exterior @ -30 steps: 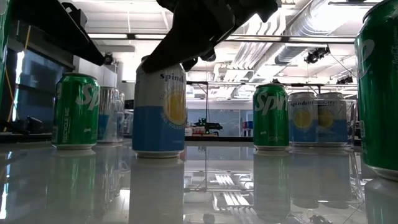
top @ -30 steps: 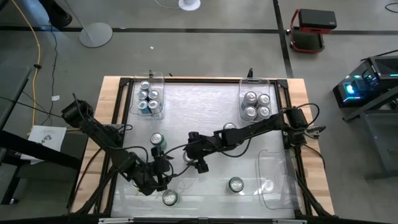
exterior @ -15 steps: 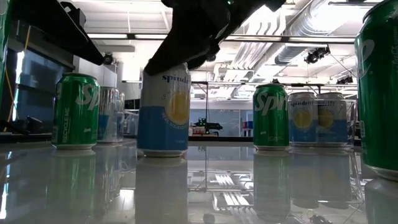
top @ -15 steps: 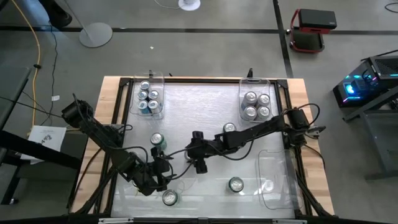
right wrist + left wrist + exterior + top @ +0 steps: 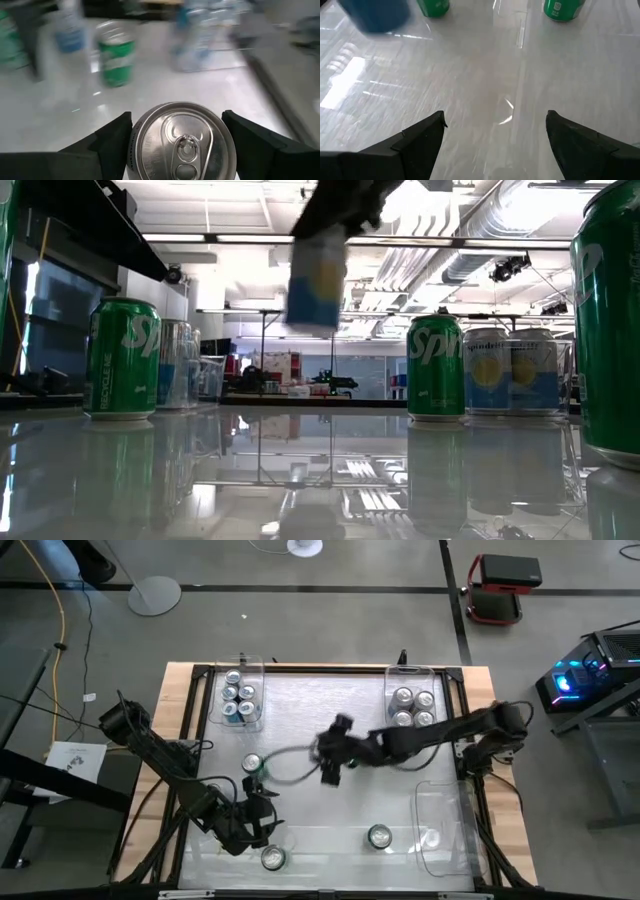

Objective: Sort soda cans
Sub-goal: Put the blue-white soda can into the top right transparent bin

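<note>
Now | right arm [image 5: 420, 740] outstretched mid-table | fingers [image 5: 255, 145] clamp blue-and-white can [image 5: 315, 280] aloft

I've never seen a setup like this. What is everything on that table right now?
Clear bins: three, see-through; two at the table's far edge, one near right.
Far-left bin cans: about five, silver tops.
Far-right bin cans: four, silver tops.
Loose cans: four standing on the table; this one green.
Held can: one, blue and white, in the air above mid-table.
Table: one, glossy white, wood edge.
Left end effector: open, empty, near left.
Right end effector: shut on the held can.
</note>
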You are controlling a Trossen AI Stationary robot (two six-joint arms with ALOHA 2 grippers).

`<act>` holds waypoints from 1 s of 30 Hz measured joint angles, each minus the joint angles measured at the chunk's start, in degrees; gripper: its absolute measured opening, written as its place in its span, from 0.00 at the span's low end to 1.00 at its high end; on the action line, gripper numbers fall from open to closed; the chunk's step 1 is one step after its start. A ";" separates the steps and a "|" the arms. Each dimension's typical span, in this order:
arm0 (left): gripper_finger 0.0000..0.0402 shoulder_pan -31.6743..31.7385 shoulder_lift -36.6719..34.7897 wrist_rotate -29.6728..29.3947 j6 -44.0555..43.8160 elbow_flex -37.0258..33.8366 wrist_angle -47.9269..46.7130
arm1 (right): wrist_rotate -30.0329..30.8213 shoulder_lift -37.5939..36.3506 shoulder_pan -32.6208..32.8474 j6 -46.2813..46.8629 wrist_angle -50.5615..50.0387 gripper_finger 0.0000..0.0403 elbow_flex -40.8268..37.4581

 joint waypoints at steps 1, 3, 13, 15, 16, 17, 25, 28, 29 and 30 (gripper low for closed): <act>0.81 -0.17 0.11 -0.48 0.01 0.02 0.05 | 1.89 -2.17 -0.47 -0.07 -1.58 0.66 0.00; 0.81 -0.65 0.16 -1.08 -0.03 0.02 -0.01 | 5.90 -6.80 -1.54 -0.05 -5.15 0.66 0.02; 0.81 -2.10 0.18 -4.03 0.06 0.02 1.15 | 12.46 -33.18 -21.09 3.28 -14.53 0.66 -11.86; 0.81 -1.87 0.18 -4.06 0.11 0.02 1.20 | 11.26 -36.26 -28.31 3.24 -14.53 0.66 -14.66; 0.81 -1.68 0.18 -4.04 0.14 0.02 1.19 | 10.00 -37.26 -32.05 3.23 -14.50 0.66 -15.83; 0.81 -1.45 0.18 -4.04 0.14 0.02 1.20 | 8.07 -38.02 -35.73 3.24 -14.18 0.66 -16.75; 0.81 0.56 0.18 -3.62 0.67 0.02 1.20 | -7.66 -35.34 -56.31 4.97 -9.30 0.66 -22.43; 0.81 0.88 0.18 -3.54 0.67 0.02 1.20 | -8.46 -33.44 -58.58 5.38 -10.22 0.66 -24.01; 0.81 0.94 0.18 -3.56 0.67 0.02 1.22 | -8.53 -32.74 -58.93 5.31 -11.44 0.66 -24.60; 0.81 1.01 0.18 -3.57 0.67 0.02 1.20 | -8.92 -32.21 -59.26 5.16 -12.65 0.66 -25.15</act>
